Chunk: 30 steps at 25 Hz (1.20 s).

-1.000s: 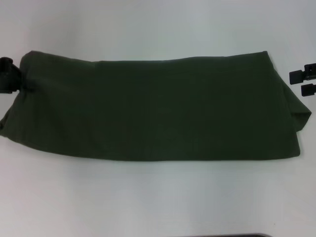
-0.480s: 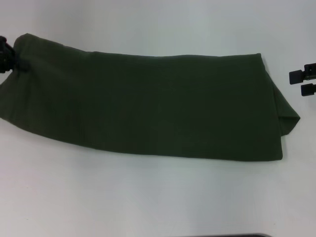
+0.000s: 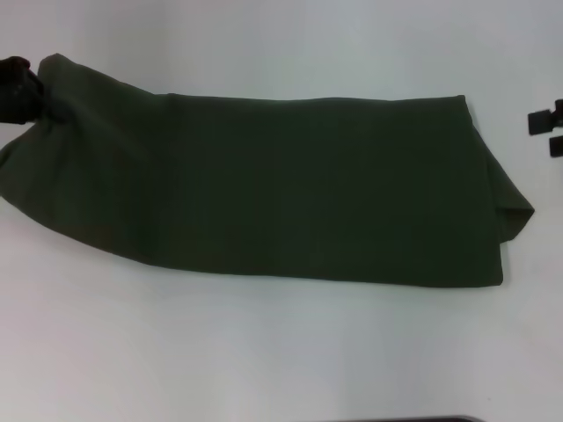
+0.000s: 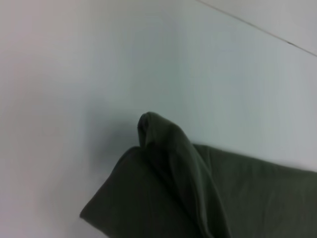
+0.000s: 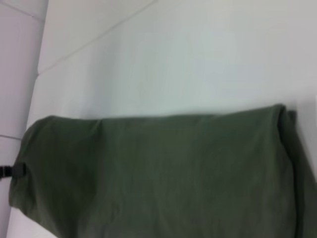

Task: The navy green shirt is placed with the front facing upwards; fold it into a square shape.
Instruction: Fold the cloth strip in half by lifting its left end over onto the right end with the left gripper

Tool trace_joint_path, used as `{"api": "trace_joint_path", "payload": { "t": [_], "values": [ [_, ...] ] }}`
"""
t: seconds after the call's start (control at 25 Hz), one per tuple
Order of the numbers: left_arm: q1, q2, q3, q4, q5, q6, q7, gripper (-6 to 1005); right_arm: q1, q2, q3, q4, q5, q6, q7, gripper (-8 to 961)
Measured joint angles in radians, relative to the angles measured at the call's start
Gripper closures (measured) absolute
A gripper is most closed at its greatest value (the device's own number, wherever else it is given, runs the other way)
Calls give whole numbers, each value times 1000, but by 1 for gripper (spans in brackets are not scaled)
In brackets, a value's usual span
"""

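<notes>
The left gripper (image 3: 26, 95), clamped on the far left corner of the shirt (image 3: 281, 189), has lifted that corner, starting the next fold, while the right gripper (image 3: 547, 132) waits with fingers apart just right of the shirt on the table (image 3: 264, 352).

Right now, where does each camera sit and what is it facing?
Head view: up on the robot's head, looking down at the navy green shirt on the white table; left gripper grips its corner, right gripper apart at the edge, jaws open.
Left wrist view: on the left arm, facing the pinched corner; no jaws show.
Right wrist view: on the right arm, looking along the shirt; only the far left gripper shows.
All share the shirt.
</notes>
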Motion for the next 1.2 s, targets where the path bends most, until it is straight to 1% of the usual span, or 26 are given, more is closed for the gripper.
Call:
{"api": "trace_joint_path", "payload": {
  "t": [0.16, 0.24, 0.32, 0.44, 0.52, 0.68, 0.8, 0.92, 1.04, 1.12, 1.2],
  "values": [
    [1, -2, 0, 4, -4, 17, 8, 926, 25, -24, -5, 1, -1, -21, 26, 129],
    [-1, -3, 0, 3, -5, 28, 11, 926, 52, -40, -23, 13, -24, -52, 35, 129],
    [-6, -8, 2, -3, -6, 40, 12, 926, 80, -49, -43, 15, -57, -73, 52, 129],
    [-10, -22, 11, -15, -8, 49, 13, 926, 114, -51, -59, 0, -92, -90, 80, 129],
    [-12, -26, 19, -16, -8, 52, 13, 925, 127, -51, -69, -3, -104, -99, 86, 129],
    [-18, -28, 31, -17, -8, 68, 11, 925, 147, -46, -83, -4, -151, -105, 89, 129],
    [-24, -28, 29, -18, -12, 85, 10, 925, 149, -45, -81, -4, -160, -99, 91, 129],
    [-31, -29, 26, -30, -47, 122, 11, 925, 146, -45, -81, -4, -159, -98, 90, 129],
    [-43, -34, 31, -59, -123, 180, 11, 925, 146, -43, -83, -3, -160, -96, 88, 129],
    [-55, -42, 33, -63, -165, 216, 11, 925, 146, -42, -84, -2, -161, -95, 86, 129],
    [-71, -57, 33, -64, -192, 240, 8, 925, 148, -42, -85, -1, -161, -94, 85, 129]
  ]
}}
